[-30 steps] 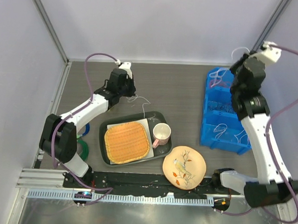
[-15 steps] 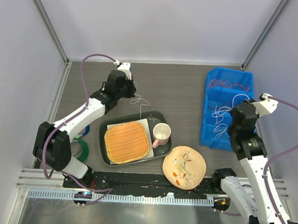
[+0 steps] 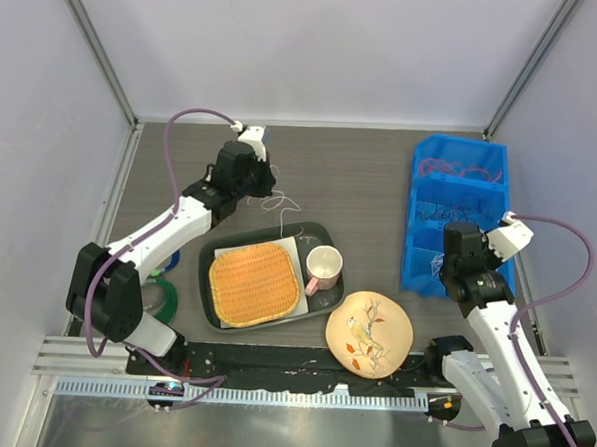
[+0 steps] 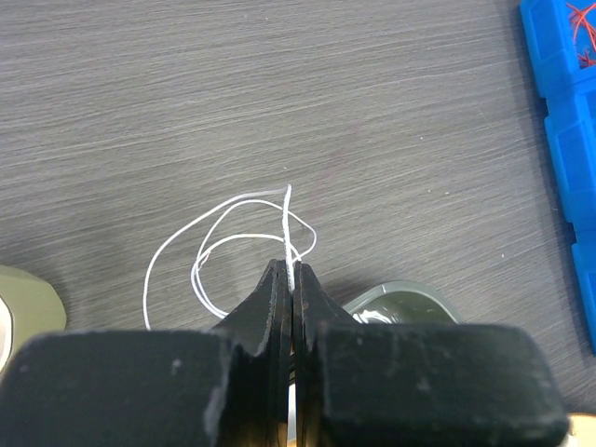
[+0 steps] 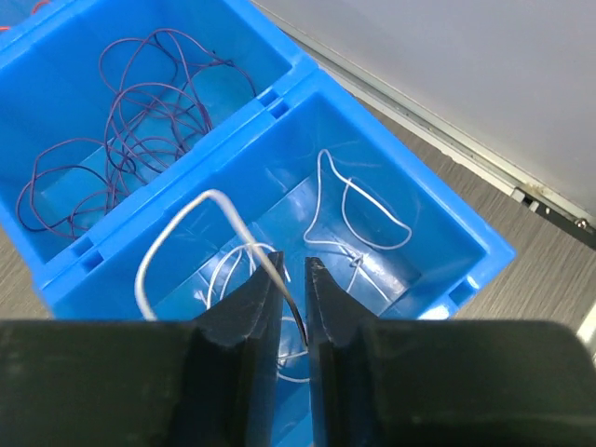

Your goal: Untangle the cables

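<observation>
Right jaws now slightly apart, lower over the blue bin (image 5: 289,84); left jaws tight on a white cable (image 4: 288,214).

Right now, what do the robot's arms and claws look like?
The left arm and right arm are white tubular links with black joint housings. A mauve hose loops along each. The left claw and right claw each have two matte black tapering fingers on a blocky black body.
</observation>
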`<state>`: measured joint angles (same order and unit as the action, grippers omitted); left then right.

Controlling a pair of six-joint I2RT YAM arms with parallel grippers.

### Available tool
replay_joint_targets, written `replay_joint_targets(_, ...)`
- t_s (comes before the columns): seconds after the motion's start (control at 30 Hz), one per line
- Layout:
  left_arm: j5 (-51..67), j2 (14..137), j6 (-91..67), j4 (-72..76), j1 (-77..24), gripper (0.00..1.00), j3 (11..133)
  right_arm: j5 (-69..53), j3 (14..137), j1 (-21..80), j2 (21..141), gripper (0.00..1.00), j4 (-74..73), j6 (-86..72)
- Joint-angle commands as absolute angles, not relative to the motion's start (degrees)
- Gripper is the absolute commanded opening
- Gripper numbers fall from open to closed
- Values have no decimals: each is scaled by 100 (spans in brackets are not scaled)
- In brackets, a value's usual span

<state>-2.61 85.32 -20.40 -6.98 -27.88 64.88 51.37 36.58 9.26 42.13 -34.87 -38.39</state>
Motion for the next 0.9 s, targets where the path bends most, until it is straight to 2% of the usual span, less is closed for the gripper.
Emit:
replay_joint_targets(0.0,-27,8385,-2039,-606,-2804,0,6521,5441,3709,914,4201,31,-3665,-4192)
replay_joint_targets(0.07,174,8393,-2065,-580,-2804,0,6521,5274,3761,914,4105,43,-3665,-4079)
replay_joint_targets(0.1,245,8402,-2065,-571,-2812,0,6521,5195,3779,923,4061,56,-3656,-4009)
replay_joint_targets(0.17,517,8411,-2083,-536,-2804,0,6539,4863,3823,923,3850,68,-3455,-3544)
replay_joint_targets(0.2,623,8420,-2092,-519,-2812,0,6548,4686,3823,923,3754,82,-3341,-3342)
replay_joint_targets(0.23,711,8420,-2100,-492,-2812,0,6557,4467,3832,914,3657,85,-3088,-3166)
replay_joint_targets(0.37,1203,8411,-2215,-422,-2804,0,6679,1905,3710,923,3200,86,-1744,-1832)
replay_joint_targets(0.4,1361,8420,-2328,-413,-2804,0,6714,524,3639,923,3208,86,-1114,-1741)
replay_joint_targets(0.47,1519,8420,-2443,-536,-2804,0,6933,-863,3490,923,3356,86,-539,-1688)
replay_joint_targets(0.5,1608,8437,-2469,-588,-2804,0,7013,-2062,3420,975,3618,86,-206,-1801)
replay_joint_targets(0.6,1986,8394,-2601,-642,-2804,0,7233,-2768,3094,1508,4207,86,1629,-1663)
replay_joint_targets(0.67,2276,8367,-2628,-703,-2804,0,7460,-2681,3146,2002,4498,86,1801,-1023)
replay_joint_targets(0.73,2355,8297,-2645,-817,-2804,0,7602,-2662,3278,2606,4928,86,1749,302)
replay_joint_targets(0.87,2890,8157,-2637,-984,-2804,0,7909,-3206,2963,2883,5615,87,2783,1852)
